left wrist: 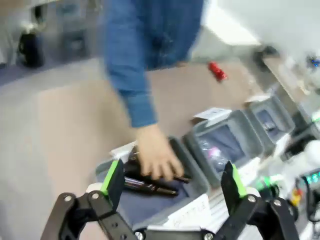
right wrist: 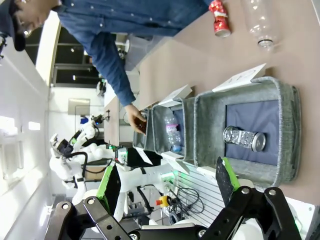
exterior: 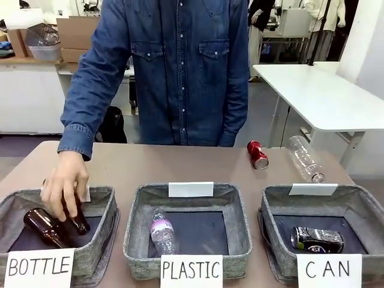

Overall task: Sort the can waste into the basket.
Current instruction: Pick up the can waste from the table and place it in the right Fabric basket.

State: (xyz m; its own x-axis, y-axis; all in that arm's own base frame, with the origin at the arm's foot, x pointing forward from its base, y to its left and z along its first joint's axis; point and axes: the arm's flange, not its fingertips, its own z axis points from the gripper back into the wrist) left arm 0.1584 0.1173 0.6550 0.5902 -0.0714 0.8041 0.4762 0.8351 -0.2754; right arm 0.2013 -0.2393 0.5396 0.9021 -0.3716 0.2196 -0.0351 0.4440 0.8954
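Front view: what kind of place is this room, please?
Probably a robotics lab or workshop set for sorting trials: a BOTTLE basket, PLASTIC basket and CAN basket on the table, a white worktable behind, cardboard boxes at the back.

The black can [exterior: 317, 239], with pale print and silver ends, lies on its side on the dark base of the grey woven basket [exterior: 271, 207] marked CAN, near right. The shiny red can [exterior: 258, 155] lies on its side beyond that basket, farther off.
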